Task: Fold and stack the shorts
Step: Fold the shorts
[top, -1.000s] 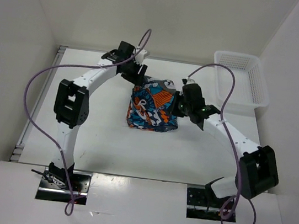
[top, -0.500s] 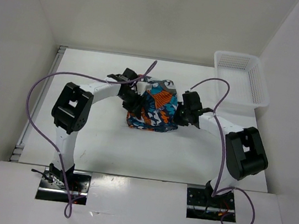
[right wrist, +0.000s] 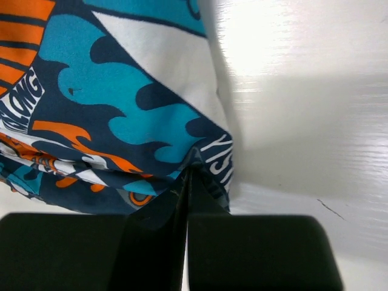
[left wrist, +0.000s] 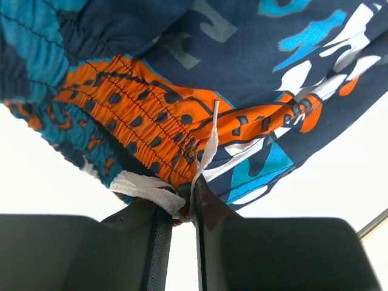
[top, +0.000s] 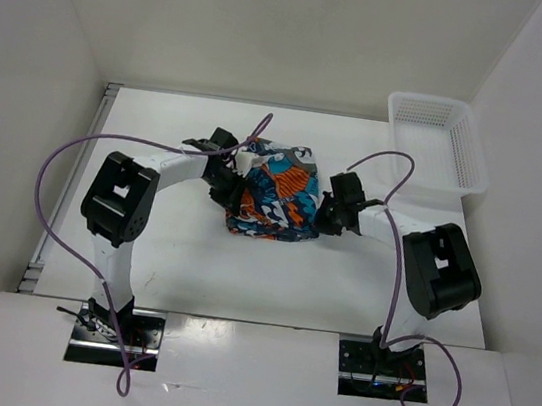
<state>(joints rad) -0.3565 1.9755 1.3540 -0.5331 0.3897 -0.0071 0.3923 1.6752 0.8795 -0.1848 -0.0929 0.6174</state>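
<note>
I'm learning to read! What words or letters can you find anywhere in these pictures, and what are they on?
"LONG": on the shorts, left edge of the right wrist view, possibly cut off.
"YIS": on the shorts' lower corner, same view, rest hidden.
Other letter shapes on the print: unreadable.

- The shorts (top: 275, 191) lie as a folded bundle on the table (top: 173, 250), about midway between its left and right sides and somewhat toward the far half.
- The left claw (top: 235, 190) sits at the bundle's left edge. In the left wrist view its tips pinch the gathered waistband, with the drawstring (left wrist: 145, 187) lying just beside them.
- The right claw (top: 322, 213) sits at the bundle's right edge, its tips pressed together on the corner of the hem.
- The basket (top: 440, 136) stands in the table's far right corner, behind and to the right of the right claw and well apart from the shorts.
- The two arm bases stand at the near edge, one on each side of the bundle.
</note>
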